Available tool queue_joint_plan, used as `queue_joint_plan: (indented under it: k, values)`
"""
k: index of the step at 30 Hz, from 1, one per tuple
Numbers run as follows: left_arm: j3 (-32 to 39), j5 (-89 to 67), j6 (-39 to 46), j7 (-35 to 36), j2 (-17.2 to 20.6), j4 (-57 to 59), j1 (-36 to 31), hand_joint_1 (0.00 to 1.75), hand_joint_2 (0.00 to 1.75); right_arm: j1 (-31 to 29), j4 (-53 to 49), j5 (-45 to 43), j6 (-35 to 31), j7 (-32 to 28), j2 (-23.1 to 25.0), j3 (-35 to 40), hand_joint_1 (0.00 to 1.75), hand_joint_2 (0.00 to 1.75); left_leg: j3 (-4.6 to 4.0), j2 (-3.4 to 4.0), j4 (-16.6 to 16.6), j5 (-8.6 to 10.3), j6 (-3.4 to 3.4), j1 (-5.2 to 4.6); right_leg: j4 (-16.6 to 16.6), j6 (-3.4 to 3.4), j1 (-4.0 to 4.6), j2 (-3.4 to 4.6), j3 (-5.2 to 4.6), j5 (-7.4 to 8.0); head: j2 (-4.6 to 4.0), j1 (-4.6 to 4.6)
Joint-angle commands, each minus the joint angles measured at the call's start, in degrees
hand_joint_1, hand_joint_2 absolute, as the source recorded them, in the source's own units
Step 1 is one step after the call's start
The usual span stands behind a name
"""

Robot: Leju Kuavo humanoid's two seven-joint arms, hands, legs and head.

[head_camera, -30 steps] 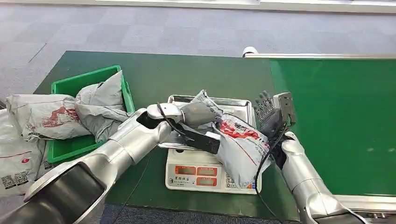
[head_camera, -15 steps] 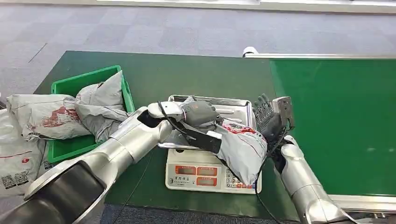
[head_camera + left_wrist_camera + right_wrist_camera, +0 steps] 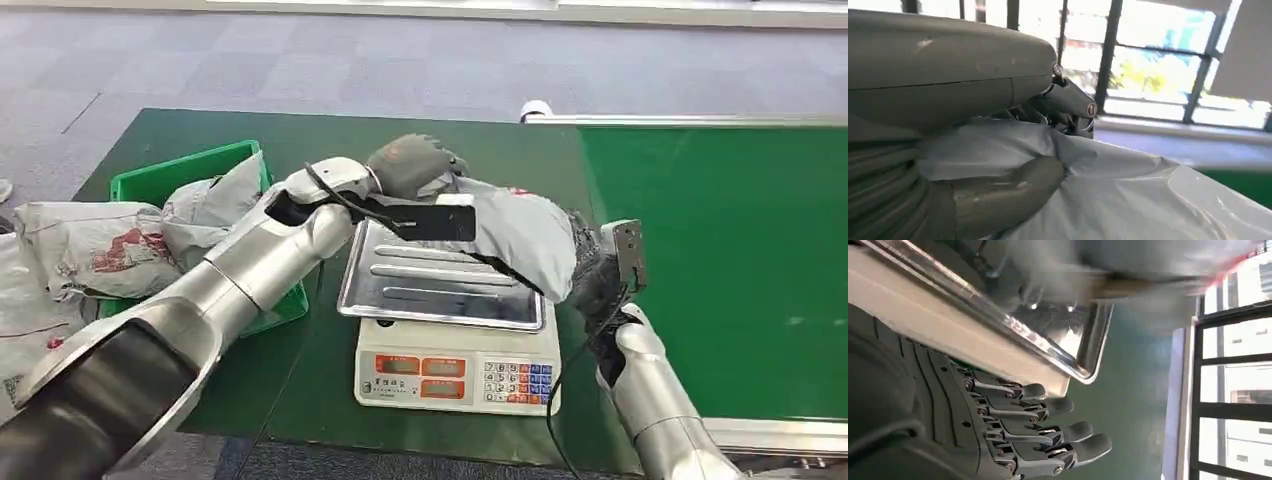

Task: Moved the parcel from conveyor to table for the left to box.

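I am looking at a parcel-sorting station, a logistics test floor by the look of it. A weighing scale with a steel pan sits near the table's front edge, a green conveyor belt runs along its right side, and a green bin at the left edge is stuffed with grey mailer bags. Grey carpet tiles lie beyond.

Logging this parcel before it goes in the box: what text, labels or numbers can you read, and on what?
Nothing is legible.
Scale: displays and keypad too small to read.
Held parcel: only a sliver of red print shows.
Parcels by the green bin: red print, blurred.
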Motion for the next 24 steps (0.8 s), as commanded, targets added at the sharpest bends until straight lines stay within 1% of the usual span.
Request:
queue_joint_plan:
  k: [1, 2, 3, 5, 6, 8, 10, 11, 12, 13, 14, 15, 17, 18, 19, 21, 22, 24]
  values:
    - [5.2, -1.8, 3.6, 3.4, 2.3, 2.3, -1.5, 1.75, 1.75, 2.0, -2.9, -0.7, 1.0, 0.9, -2.1, -3.9, 0.00, 0.00, 0.15, 0.11, -0.1, -0.04, 0.04, 0.00, -0.1, -0.06, 0.02, 0.03, 0.14, -0.01, 0.00, 0.00]
    - [5.2, -1.8, 3.6, 3.4, 2.3, 2.3, -1.5, 1.75, 1.75, 2.0, -2.9, -0.7, 1.0, 0.9, -2.1, -3.9, 0.00, 0.00, 0.17, 0.21, -0.1, -0.06, 0.05, 0.00, -0.1, -0.07, 0.03, 0.13, 0.14, 0.01, 0.00, 0.02]
    - [5.2, -1.8, 3.6, 3.4, 2.1, 2.2, -1.6, 1.75, 1.75, 1.9, -3.0, -0.7, 1.0, 0.9, -1.9, -3.8, 0.00, 0.00, 0.10, 0.16, 0.0, -0.04, 0.03, -0.02, 0.0, -0.05, -0.01, 0.10, 0.05, -0.01, 0.00, 0.00]
    - [5.2, -1.8, 3.6, 3.4, 2.1, 2.2, -1.6, 1.75, 1.75, 1.9, -3.0, -0.7, 1.0, 0.9, -1.9, -3.8, 0.00, 0.00, 0.19, 0.12, -0.1, -0.05, 0.04, 0.01, -0.1, -0.08, 0.03, 0.03, 0.18, -0.02, 0.00, 0.00]
    - [5.2, -1.8, 3.6, 3.4, 2.1, 2.2, -1.6, 1.75, 1.75, 1.9, -3.0, -0.7, 1.0, 0.9, -1.9, -3.8, 0.00, 0.00, 0.07, 0.09, 0.0, -0.02, 0.01, -0.01, 0.0, -0.05, -0.02, 0.05, 0.05, -0.01, 0.00, 0.00]
    - [6.6, -2.2, 4.8, 6.7, 2.4, 3.0, -1.5, 1.75, 1.75, 1.3, -2.5, -0.5, 1.0, 1.3, -1.9, -3.5, 0.00, 0.00, 0.07, 0.12, 0.0, -0.02, 0.01, -0.01, 0.0, -0.06, -0.01, 0.07, 0.05, 0.00, 0.00, 0.00]
    - [8.4, -2.1, 5.8, 9.0, 4.0, 4.8, -1.5, 1.75, 1.75, -0.2, -1.6, -0.4, 1.3, 1.8, -1.8, -2.9, 0.00, 0.00, 0.19, 0.21, -0.1, -0.05, 0.02, 0.00, -0.1, -0.09, 0.02, 0.12, 0.14, 0.00, -0.02, 0.00]
    - [9.7, -2.3, 7.6, 11.4, 4.9, 6.0, -1.4, 1.75, 1.75, -0.8, -1.1, -0.3, 1.2, 1.9, -1.6, -2.8, 0.00, 0.00, 0.09, 0.26, 0.0, -0.04, 0.01, -0.04, 0.0, -0.06, -0.03, 0.21, 0.00, 0.02, 0.00, 0.00]
    - [11.1, -2.4, 9.3, 12.1, 6.0, 7.4, -1.1, 1.75, 1.75, -1.3, -0.7, -0.2, 1.0, 2.0, -1.3, -2.6, 0.00, 0.00, 0.20, 0.38, -0.1, -0.06, 0.02, -0.02, -0.1, -0.09, 0.00, 0.30, 0.09, 0.04, 0.00, 0.00]
    - [12.4, -2.7, 11.2, 12.7, 6.8, 8.4, -0.6, 1.75, 1.75, -1.2, -0.6, -0.2, 0.7, 2.0, -1.0, -2.5, 0.00, 0.00, 0.25, 0.52, -0.1, -0.06, 0.01, -0.03, -0.1, -0.11, -0.01, 0.43, 0.08, 0.08, -0.02, 0.00]
    - [12.9, -3.8, 13.1, 13.4, 7.7, 9.2, -0.2, 1.75, 1.75, -0.9, -0.8, -0.2, 0.5, 2.0, -0.9, -2.4, 0.00, 0.00, 0.16, 0.45, -0.1, -0.05, 0.00, -0.04, 0.0, -0.08, -0.02, 0.38, 0.02, 0.06, 0.00, 0.02]
    - [13.5, -5.0, 15.1, 14.4, 8.5, 9.8, 0.4, 1.75, 1.75, -0.2, -1.4, -0.2, 0.2, 2.0, -0.7, -2.4, 0.00, 0.00, 0.30, 0.58, -0.2, -0.06, 0.00, -0.03, -0.1, -0.11, 0.00, 0.50, 0.10, 0.09, 0.00, 0.00]
    - [14.9, -5.8, 16.1, 17.3, 10.5, 11.5, 0.9, 1.75, 1.75, 0.9, -1.9, 0.0, 0.0, 1.9, -0.6, -2.1, 0.00, 0.00, 0.32, 0.49, -0.2, -0.05, -0.01, -0.01, -0.1, -0.10, 0.01, 0.41, 0.14, 0.05, 0.00, 0.00]
    - [16.0, -6.8, 16.4, 17.3, 11.3, 12.0, 1.1, 1.75, 1.75, 1.5, -2.5, 0.1, -0.3, 1.9, -0.6, -2.0, 0.00, 0.00, 0.42, 0.59, -0.2, -0.04, -0.02, 0.00, -0.1, -0.13, 0.03, 0.49, 0.20, 0.07, 0.00, 0.00]
    - [16.7, -7.3, 16.3, 16.9, 11.3, 12.1, 1.2, 1.75, 1.75, 1.6, -2.5, 0.2, -0.4, 1.8, -0.7, -1.9, 0.00, 0.00, 0.33, 0.52, -0.2, -0.04, -0.03, 0.00, 0.0, -0.09, 0.02, 0.43, 0.10, 0.03, 0.00, 0.00]
    - [17.8, -8.8, 17.5, 20.6, 12.4, 12.8, 1.9, 1.75, 1.75, 1.5, -2.1, 0.3, -0.5, 1.8, -0.5, -1.7, 0.00, 0.00, 0.46, 0.58, -0.3, -0.03, -0.03, 0.04, -0.2, -0.15, 0.07, 0.47, 0.24, 0.05, 0.00, 0.00]
    - [18.9, -9.0, 17.8, 21.3, 13.0, 13.0, 2.7, 1.75, 1.75, 1.2, -1.7, 0.4, -0.6, 1.8, -0.4, -1.7, 0.00, 0.00, 0.26, 0.46, -0.1, -0.04, -0.03, 0.05, 0.0, -0.08, 0.07, 0.40, 0.08, 0.00, 0.00, 0.00]
    - [19.6, -11.1, 20.2, 24.2, 15.5, 13.8, 4.5, 1.75, 1.75, 0.9, -0.7, 0.6, -1.0, 1.6, -0.2, -1.7, 0.00, 0.00, 0.37, 0.50, -0.2, -0.05, -0.01, 0.04, -0.1, -0.11, 0.08, 0.41, 0.20, 0.01, 0.00, 0.00]
